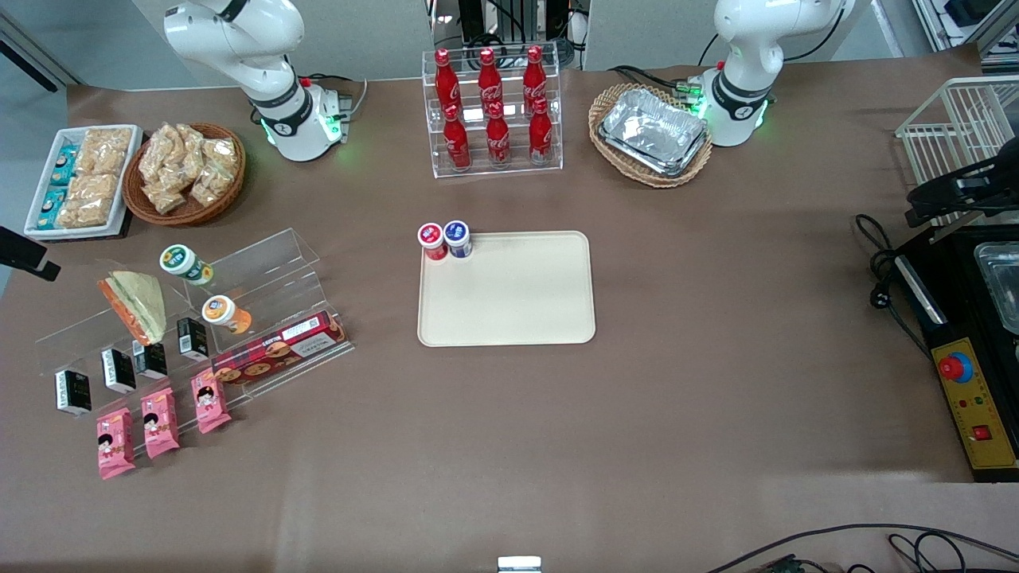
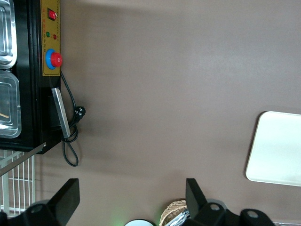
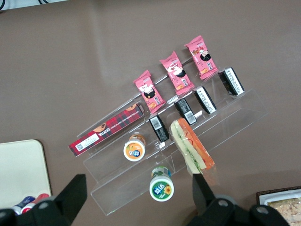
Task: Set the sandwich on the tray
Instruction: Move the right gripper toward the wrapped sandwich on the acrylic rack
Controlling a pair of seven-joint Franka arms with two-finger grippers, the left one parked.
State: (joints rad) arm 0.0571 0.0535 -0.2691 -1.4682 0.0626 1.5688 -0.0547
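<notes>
Gripper [image 3: 136,200] fingers are seen spread wide apart and nothing is held between them; the sandwich [image 3: 192,145] is seen past the fingertips, offset toward one finger [image 3: 203,193], its long axis running diagonally across the clear stepped rack [image 3: 235,125]. By that wrist view, the gripper is judged to hover above the rack. In the front view the gripper itself is partly seen at the left edge. The sandwich [image 1: 137,305] is found at the left of the frame, leaning on the rack, while the tray [image 1: 517,298] is seen at centre, well apart from it, with two small capped jars [image 1: 445,239] set at its upper left corner. In the left wrist view only part of the tray [image 2: 277,148] is shown at the right edge.
</notes>
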